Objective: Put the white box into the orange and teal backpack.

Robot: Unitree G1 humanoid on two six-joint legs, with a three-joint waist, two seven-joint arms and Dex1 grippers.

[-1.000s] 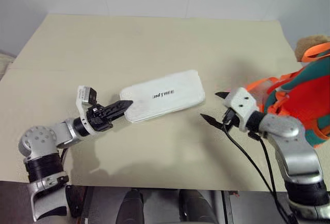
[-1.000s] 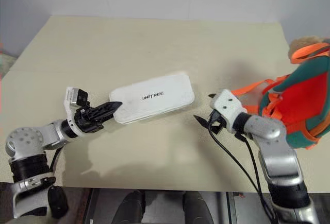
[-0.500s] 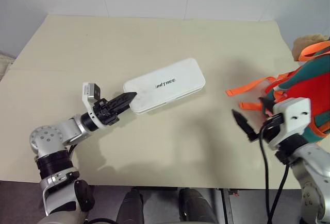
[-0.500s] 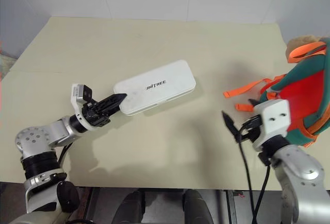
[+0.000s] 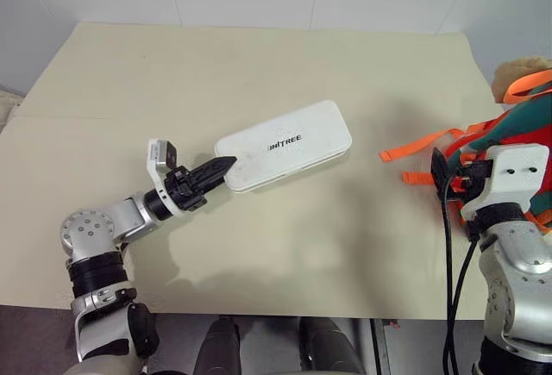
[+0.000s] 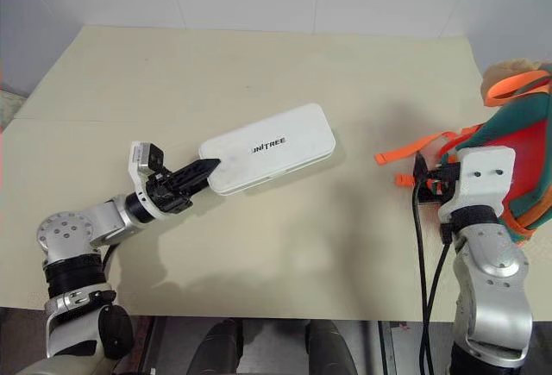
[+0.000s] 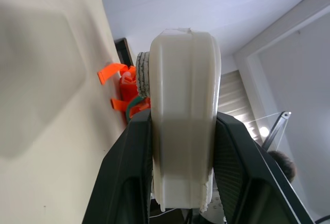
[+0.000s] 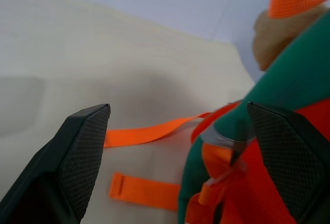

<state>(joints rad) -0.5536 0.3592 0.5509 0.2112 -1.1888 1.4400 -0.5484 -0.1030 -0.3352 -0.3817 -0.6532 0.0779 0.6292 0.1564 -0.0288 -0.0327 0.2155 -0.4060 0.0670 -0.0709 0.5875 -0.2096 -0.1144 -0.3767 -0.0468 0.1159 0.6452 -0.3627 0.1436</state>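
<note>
Progress so far: your left pincer (image 5: 226,165) is clamped on the near end of the box (image 5: 285,145), held above mid-tabletop (image 5: 259,65). Your right pincer (image 8: 180,167) is spread wide at the backpack (image 5: 517,129). Bagging it is yet to do.

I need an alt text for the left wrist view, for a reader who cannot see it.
The left gripper clamps one end of the white box between its two black fingers. Past the box, the orange and teal backpack sits on the beige table.
</note>
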